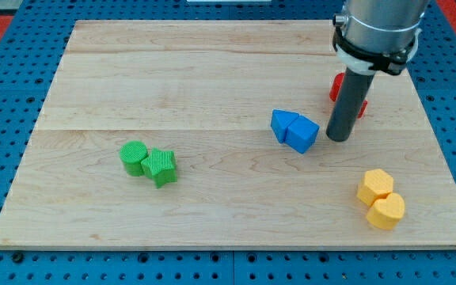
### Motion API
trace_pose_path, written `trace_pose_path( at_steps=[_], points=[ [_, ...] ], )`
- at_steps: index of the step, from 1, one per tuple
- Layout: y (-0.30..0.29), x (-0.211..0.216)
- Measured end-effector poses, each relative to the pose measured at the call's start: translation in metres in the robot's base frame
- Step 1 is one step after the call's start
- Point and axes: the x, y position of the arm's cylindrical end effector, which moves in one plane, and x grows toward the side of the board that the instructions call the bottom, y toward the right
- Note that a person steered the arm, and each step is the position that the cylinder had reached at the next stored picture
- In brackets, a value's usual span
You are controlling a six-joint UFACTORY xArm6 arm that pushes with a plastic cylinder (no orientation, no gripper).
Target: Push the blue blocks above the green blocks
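Two blue blocks lie touching near the board's middle right: a blue triangle-like block (283, 124) and a blue cube-like block (302, 134). A green cylinder (134, 157) and a green star (161, 166) sit together at the lower left. My tip (338, 138) rests on the board just to the right of the blue cube-like block, a small gap apart.
A red block (337, 87) sits partly hidden behind the rod at the upper right. Two yellow blocks, a hexagon (376, 187) and a heart-like one (386, 211), lie at the lower right. The wooden board (212, 63) has blue pegboard around it.
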Motion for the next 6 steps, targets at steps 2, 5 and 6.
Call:
trace_pose_path(
  at_steps=[2,5,6],
  points=[
    [-0.061,-0.011],
    [-0.21,-0.102],
    [-0.184,-0.1]
  ],
)
